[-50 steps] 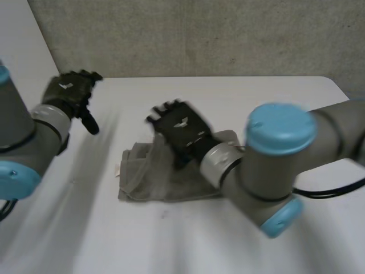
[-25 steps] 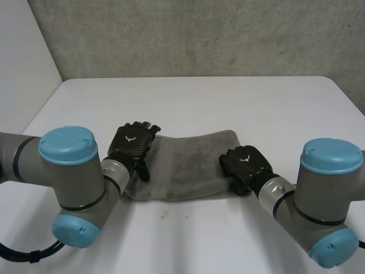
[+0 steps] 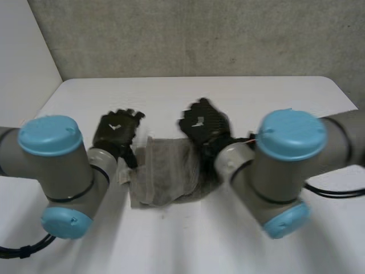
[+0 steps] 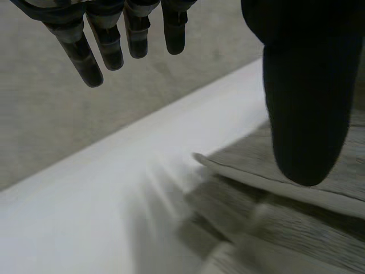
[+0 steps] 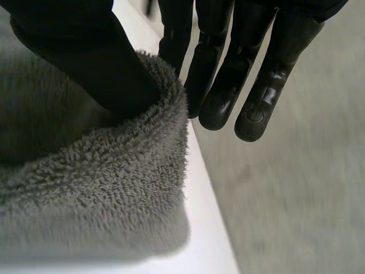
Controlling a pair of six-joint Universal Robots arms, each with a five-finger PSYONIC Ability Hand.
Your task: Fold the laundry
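The towel (image 3: 165,174) lies on the tabletop (image 3: 274,100), left of the middle and nearer the near edge than the far one. Its right part is lifted and brought over toward the left, above the part lying flat. The left hand (image 3: 117,132) is at the towel's far left corner, just beside it, with its fingers straight above the bare tabletop on the far side and its thumb over the cloth. The right hand (image 3: 204,123) is at the towel's far right edge. The folded rim runs between its thumb (image 5: 85,63), on the inside of the fold, and its fingers (image 5: 256,108), on the outside. The wall (image 3: 199,40) stands behind the tabletop's far edge.
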